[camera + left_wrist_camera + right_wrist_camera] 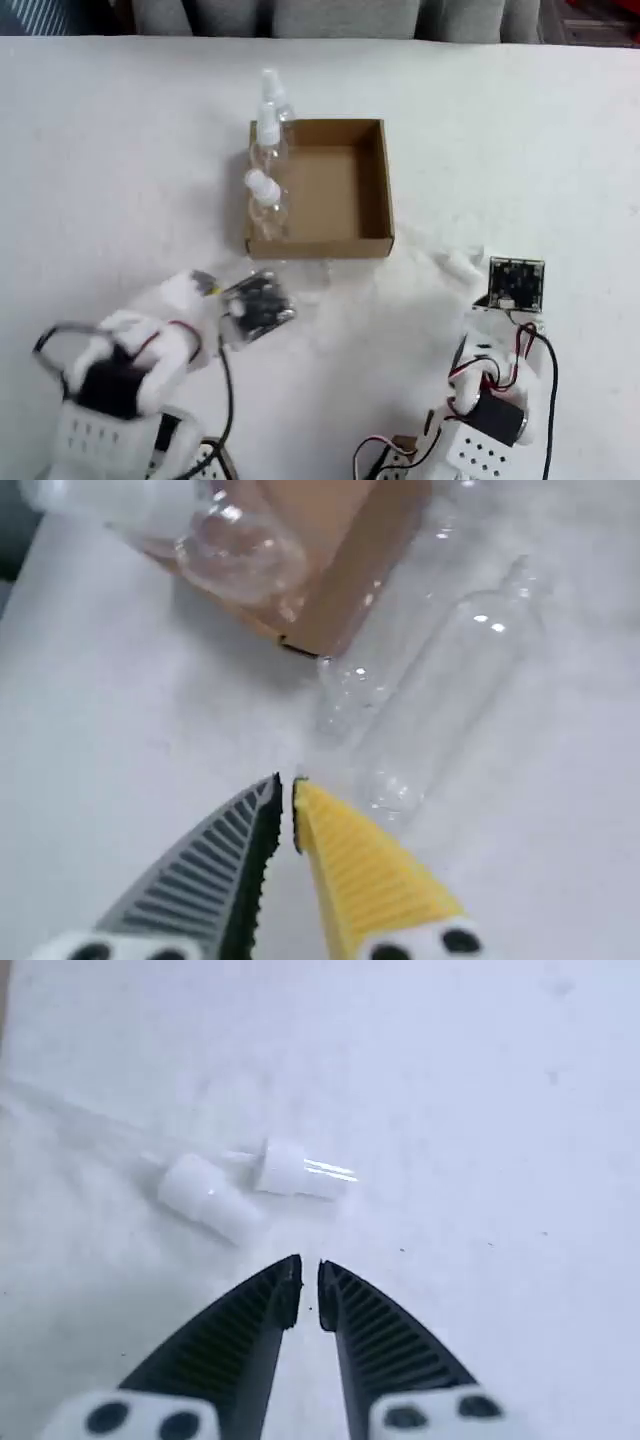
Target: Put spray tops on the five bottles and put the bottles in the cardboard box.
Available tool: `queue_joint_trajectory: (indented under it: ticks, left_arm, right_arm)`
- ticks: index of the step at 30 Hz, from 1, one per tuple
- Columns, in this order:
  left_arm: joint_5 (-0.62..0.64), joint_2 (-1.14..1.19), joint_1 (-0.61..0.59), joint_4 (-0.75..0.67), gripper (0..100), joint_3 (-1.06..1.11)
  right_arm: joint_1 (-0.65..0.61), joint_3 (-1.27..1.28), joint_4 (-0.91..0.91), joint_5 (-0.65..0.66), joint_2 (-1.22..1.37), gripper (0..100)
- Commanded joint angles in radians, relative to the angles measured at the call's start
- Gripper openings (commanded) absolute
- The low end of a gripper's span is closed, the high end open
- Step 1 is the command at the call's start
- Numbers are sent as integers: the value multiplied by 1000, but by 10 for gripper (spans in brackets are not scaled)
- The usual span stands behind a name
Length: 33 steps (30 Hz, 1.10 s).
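So the white table [120,150] takes up nearly the whole high view. The cardboard box [320,246] sits open on it, a bit above centre. Just below the box's front wall, two clear bottles [455,680] lie on their sides with no caps on. Right of those, two white spray tops [300,1170] lie loose, close together.

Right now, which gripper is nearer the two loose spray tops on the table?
Right. The right gripper sits just short of the spray tops; the left gripper is by the clear bottles lying before the cardboard box.
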Motion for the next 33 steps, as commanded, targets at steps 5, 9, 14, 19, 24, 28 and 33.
queue_joint_trajectory:
  ticks: [5,9,14,19,24,28,33]
  left_arm:
    - [-169,475,280,80,24,-224]
    - [-229,570,348,71,24,-227]
    - [-244,593,371,3,25,-221]
    - [-281,596,364,-12,168,-222]
    - [-281,598,364,-72,251,-219]
    - [-281,599,343,-127,250,-219]
    - [-282,670,305,-189,252,-219]
  right_arm:
    - [38,8,15,12,7,15]
    - [38,8,15,12,7,15]
    - [36,8,15,12,7,15]
    - [36,8,15,12,7,15]
    - [35,8,15,12,7,15]
    - [30,8,15,12,7,15]
    - [28,8,13,12,7,15]
